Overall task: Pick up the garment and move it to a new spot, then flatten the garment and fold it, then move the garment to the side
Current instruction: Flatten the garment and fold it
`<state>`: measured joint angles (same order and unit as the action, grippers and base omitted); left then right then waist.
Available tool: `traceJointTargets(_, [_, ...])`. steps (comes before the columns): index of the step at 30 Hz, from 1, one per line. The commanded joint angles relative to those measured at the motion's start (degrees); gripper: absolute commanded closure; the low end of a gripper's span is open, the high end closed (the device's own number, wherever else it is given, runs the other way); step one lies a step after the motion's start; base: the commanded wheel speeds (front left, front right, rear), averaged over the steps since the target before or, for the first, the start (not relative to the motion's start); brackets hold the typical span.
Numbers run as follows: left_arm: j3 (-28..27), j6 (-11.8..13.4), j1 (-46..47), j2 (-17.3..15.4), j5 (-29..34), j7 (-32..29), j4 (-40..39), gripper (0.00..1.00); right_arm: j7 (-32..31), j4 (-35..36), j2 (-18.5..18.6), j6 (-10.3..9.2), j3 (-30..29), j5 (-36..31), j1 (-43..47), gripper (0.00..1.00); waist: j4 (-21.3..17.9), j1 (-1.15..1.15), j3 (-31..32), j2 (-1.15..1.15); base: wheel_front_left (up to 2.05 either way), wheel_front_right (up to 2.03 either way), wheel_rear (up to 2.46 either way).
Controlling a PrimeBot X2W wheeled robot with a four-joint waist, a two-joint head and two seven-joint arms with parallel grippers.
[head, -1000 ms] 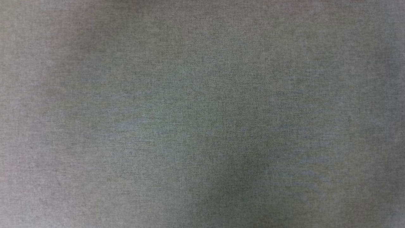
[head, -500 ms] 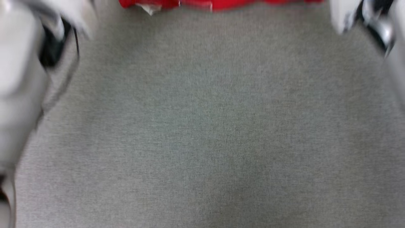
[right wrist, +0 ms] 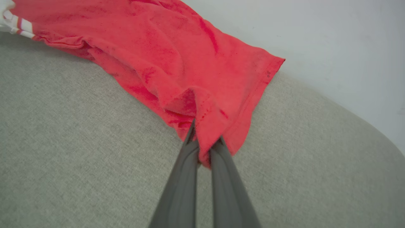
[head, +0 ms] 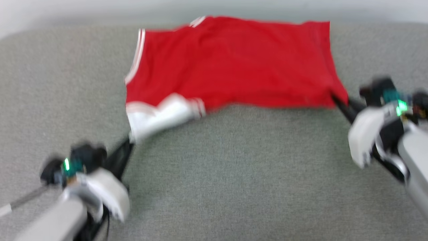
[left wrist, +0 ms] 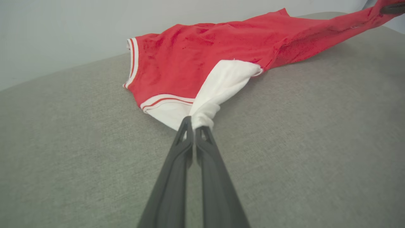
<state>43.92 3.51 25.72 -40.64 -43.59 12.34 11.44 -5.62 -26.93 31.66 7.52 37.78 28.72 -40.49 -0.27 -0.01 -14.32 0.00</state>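
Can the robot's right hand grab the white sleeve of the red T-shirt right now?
Probably not. The right gripper is shut on a hem corner of the soft red T-shirt, opposite its white sleeve, which the left gripper pinches.

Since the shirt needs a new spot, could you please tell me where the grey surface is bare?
The widest bare patch of grey surface lies in front of the garment, between the left gripper and right gripper. Narrower strips flank it on both sides. Behind it there is little room.
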Motion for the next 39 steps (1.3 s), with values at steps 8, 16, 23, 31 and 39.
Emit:
traceJointTargets(8, [1.91,7.58,-18.97,-4.23,-6.1,-2.47,-11.27,1.0,-3.21,9.57,5.2,-0.07,-4.35,2.19,21.12,1.0,-0.58,0.01,7.28,0.0,0.0,0.0,0.0])
traceJointTargets(16, [3.42,12.21,-30.35,-6.77,-11.6,-5.24,-18.31,1.0,-5.98,17.17,5.83,-0.07,-12.94,1.27,38.03,1.0,-0.72,0.01,10.81,0.0,0.0,0.0,0.0])
traceJointTargets(23, [5.04,12.79,-33.35,-8.32,-12.94,-7.83,-21.44,1.0,-9.12,22.69,4.26,-0.06,-18.94,-0.4,46.46,1.0,-0.57,0.01,11.16,0.0,0.0,0.0,0.0])
traceJointTargets(31, [2.82,12.42,-26.24,-7.29,-8.57,-5.25,-20.88,1.0,-12.06,28.35,2.21,-0.07,-23.2,-2.41,45.94,1.0,-0.89,0.01,9.95,0.0,0.0,0.0,0.0])
traceJointTargets(39, [0.49,9.81,-13.46,-6.43,-3.7,-6.07,-17.43,1.0,-13.69,31.62,0.65,-0.06,-26.17,-3.32,40.44,1.0,-1.92,0.01,6.99,0.0,0.0,0.0,0.0])
